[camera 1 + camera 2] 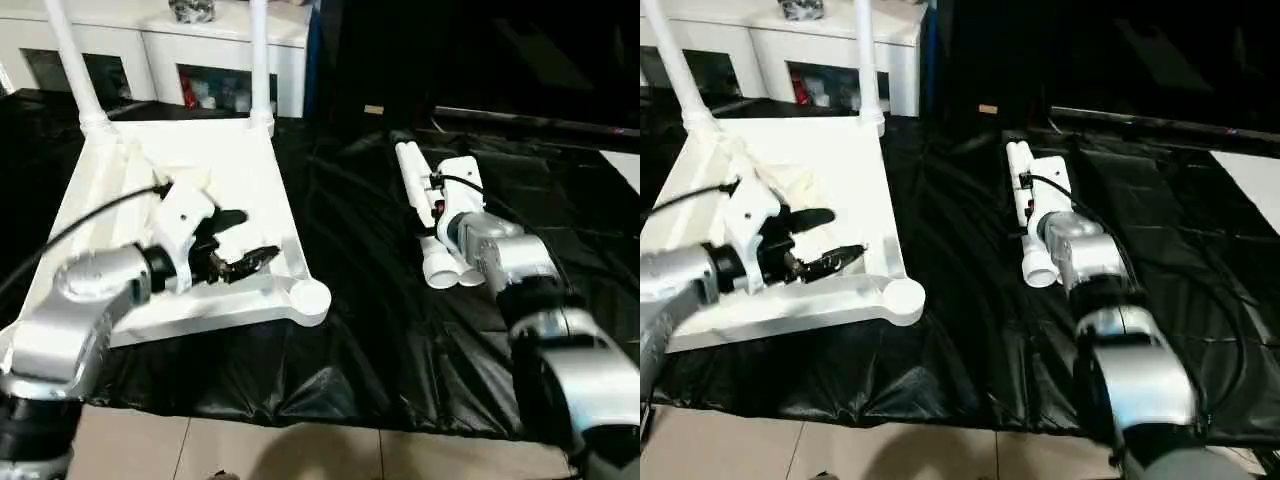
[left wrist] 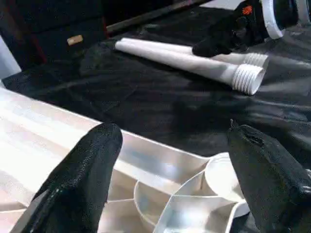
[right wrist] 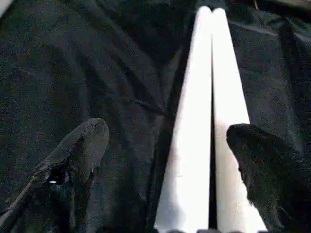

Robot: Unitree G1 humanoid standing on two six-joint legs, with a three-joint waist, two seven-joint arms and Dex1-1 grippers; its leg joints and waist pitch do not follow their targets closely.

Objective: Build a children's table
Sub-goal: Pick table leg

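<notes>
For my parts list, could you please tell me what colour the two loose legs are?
The legs are plain white; the right wrist view shows them best.

Silver forearms point(image 1: 80, 300), black tool fingers point(image 2: 82, 179)

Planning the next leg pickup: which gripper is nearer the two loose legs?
Right. The right gripper hovers directly over the loose legs; the left gripper is over the tabletop.

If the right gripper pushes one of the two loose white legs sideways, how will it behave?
The two loose legs are round tubes lying side by side on the black cover, so a sideways push would probably roll them. They look smooth and stiff, so the open right gripper might slip unless it closes squarely.
</notes>
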